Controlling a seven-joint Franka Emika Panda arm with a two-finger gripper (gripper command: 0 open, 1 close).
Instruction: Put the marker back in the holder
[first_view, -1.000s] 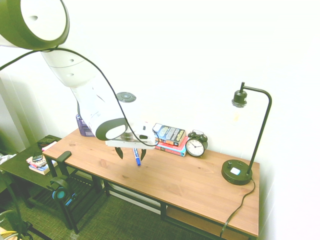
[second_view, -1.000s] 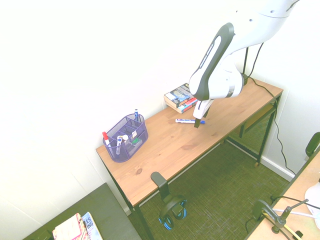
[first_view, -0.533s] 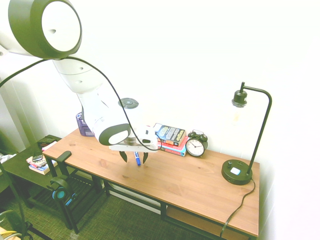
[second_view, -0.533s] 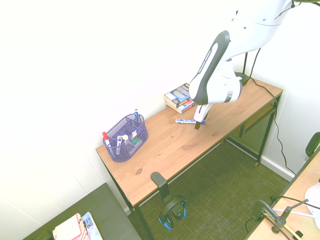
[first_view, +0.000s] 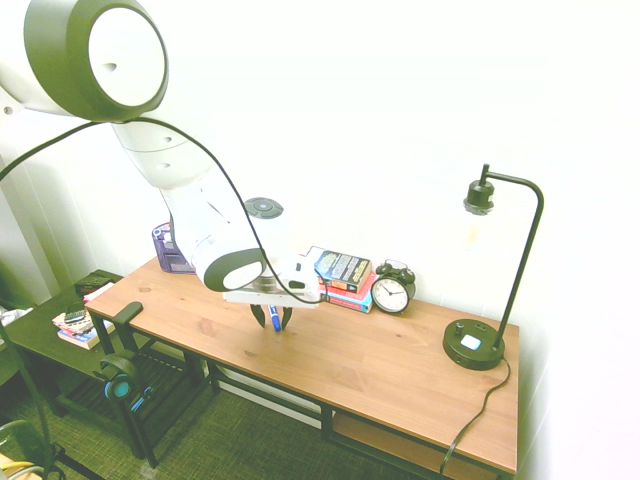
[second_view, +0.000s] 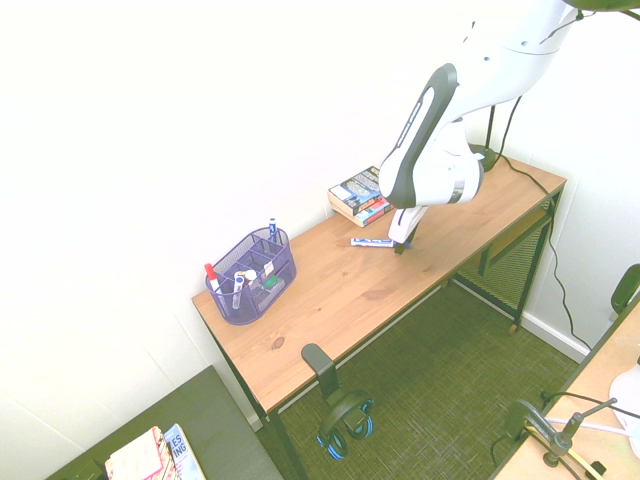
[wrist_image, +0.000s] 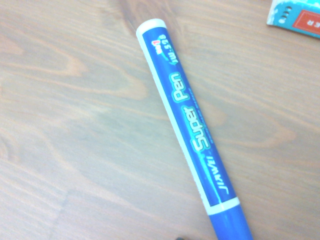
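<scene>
The blue marker (first_view: 274, 320) (second_view: 372, 242) lies flat on the wooden desk (first_view: 380, 370), in front of the books. It fills the wrist view as a blue "Super Pen" barrel with white bands (wrist_image: 190, 130). My gripper (first_view: 273, 318) (second_view: 402, 243) is down at desk level over the marker's end, its fingers standing on either side of the barrel with small gaps still showing, so it is open. The purple mesh holder (second_view: 252, 277) stands at the desk's far end with pens in it. In the first exterior view only a corner of the holder (first_view: 168, 258) shows behind the arm.
A stack of books (first_view: 342, 272) (second_view: 360, 195) and a black alarm clock (first_view: 390, 292) sit by the wall just past the marker. A black desk lamp (first_view: 475, 345) stands at the other end. Headphones (second_view: 345, 420) hang off the desk's front edge.
The gripper has come down around the marker and its fingers have drawn closer together. The marker has not moved.
</scene>
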